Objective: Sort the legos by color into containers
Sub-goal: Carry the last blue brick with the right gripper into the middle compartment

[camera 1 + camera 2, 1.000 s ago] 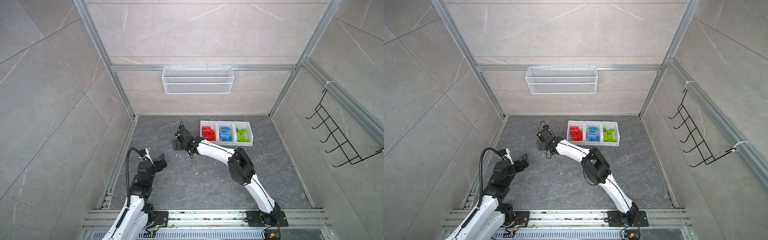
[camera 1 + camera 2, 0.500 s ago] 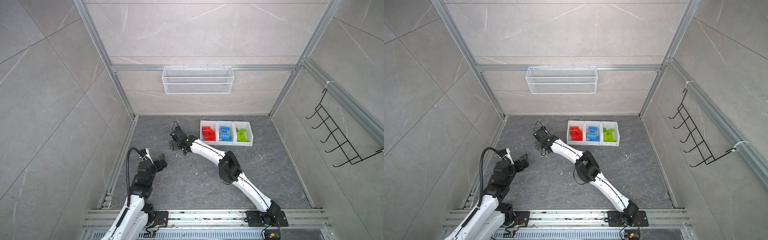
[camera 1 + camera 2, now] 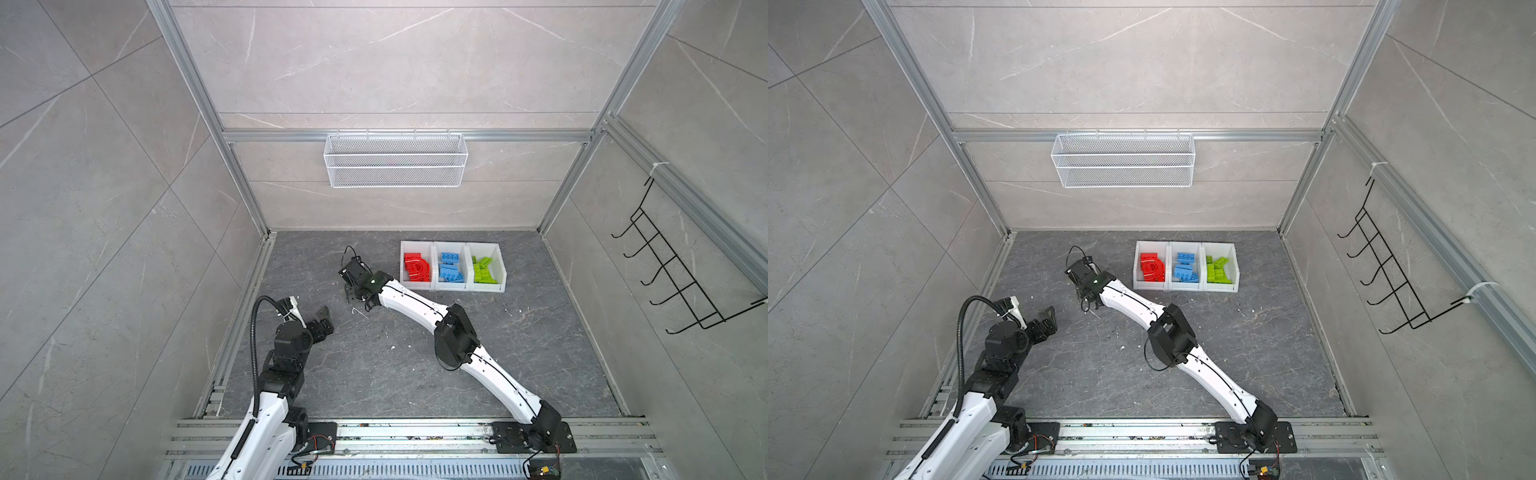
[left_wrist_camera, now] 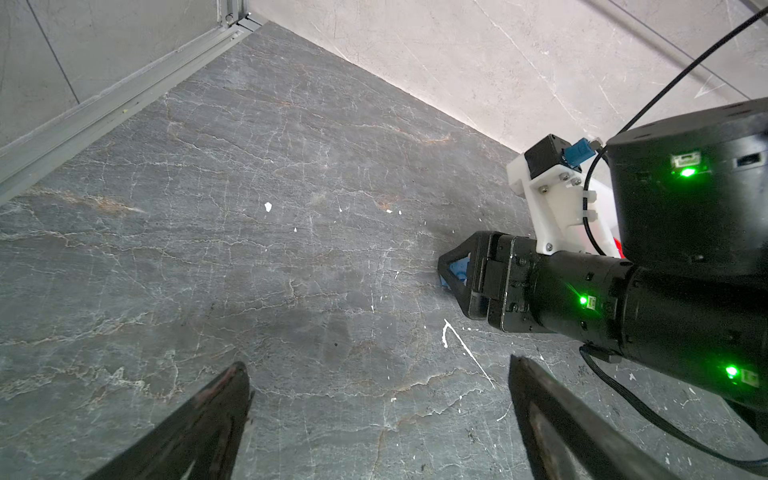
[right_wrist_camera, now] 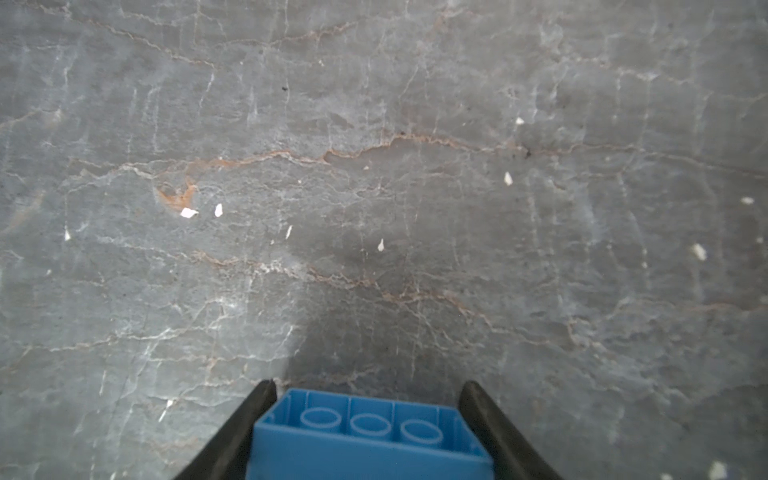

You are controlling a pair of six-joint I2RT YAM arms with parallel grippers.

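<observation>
1. Hanging nearest to the front, the left gripper stays out of the work: its jaws stand wide apart above the bench, with nothing between them.
2. A little farther, the right gripper is low over the bench. Its jaws lie against two opposite sides of a blue brick, so I judge that it grips it. Whether the brick rests on the bench, I cannot tell.
3. This brick is hard, smooth plastic, box-shaped, with its hollow underside and three round tubes turned to the wrist camera. The bench is grey and stone-like, with pale veins and small white chips.
4. The step in hand is the picking of this brick, which seems to be the last loose one. The next move calls for a straight lift and a release over the middle bin.
5. Farther, the containers are three white bins in a row, holding red bricks, blue bricks and green bricks.
6. Farthest, a wire mesh basket hangs on the back wall.
</observation>
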